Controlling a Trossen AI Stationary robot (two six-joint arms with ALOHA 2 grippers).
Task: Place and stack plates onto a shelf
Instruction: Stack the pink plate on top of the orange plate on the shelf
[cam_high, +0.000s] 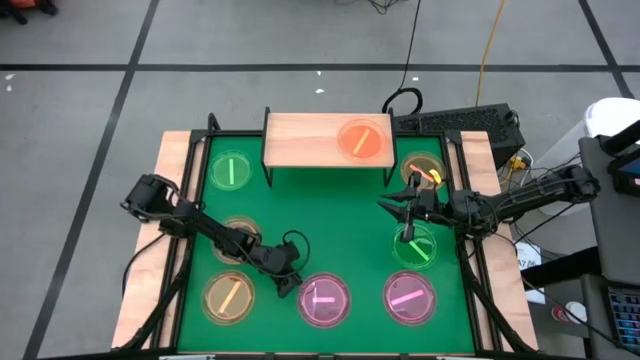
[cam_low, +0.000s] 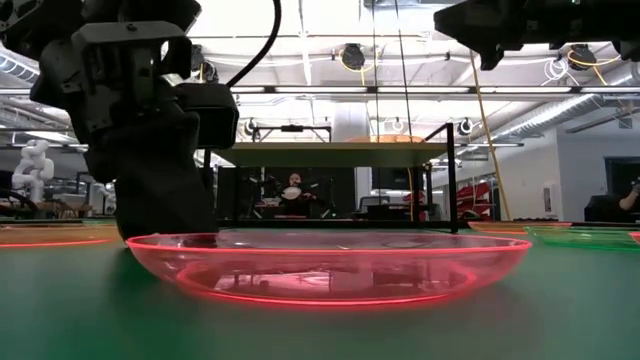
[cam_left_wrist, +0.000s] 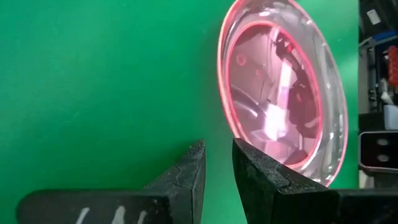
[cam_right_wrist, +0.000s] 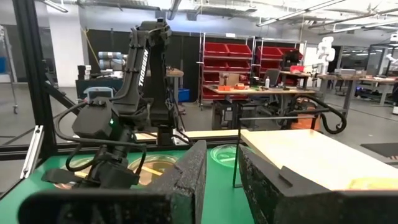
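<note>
The light-wood shelf (cam_high: 310, 140) stands at the table's far edge and bears one orange plate (cam_high: 362, 138) on its right part. My left gripper (cam_high: 291, 285) is low at the table's near side, right beside the left rim of a pink plate (cam_high: 324, 300) that lies flat on the green top. In the left wrist view its fingers (cam_left_wrist: 217, 144) are a narrow gap apart and empty, next to that plate (cam_left_wrist: 280, 93). My right gripper (cam_high: 385, 205) hangs high over the right half of the table, empty, its fingers (cam_right_wrist: 222, 152) a narrow gap apart. My left gripper has one finger (cam_left_wrist: 261, 168) right at the pink plate's left rim (cam_left_wrist: 292, 165); I cannot tell whether it touches. The plate lies flat on the table.
Other plates lie on the table: green (cam_high: 232, 172) and amber (cam_high: 422, 170) near the shelf, green (cam_high: 415, 245), pink (cam_high: 410, 297), amber (cam_high: 229, 297), and an amber one (cam_high: 238, 240) under the left arm. A black frame edges the table.
</note>
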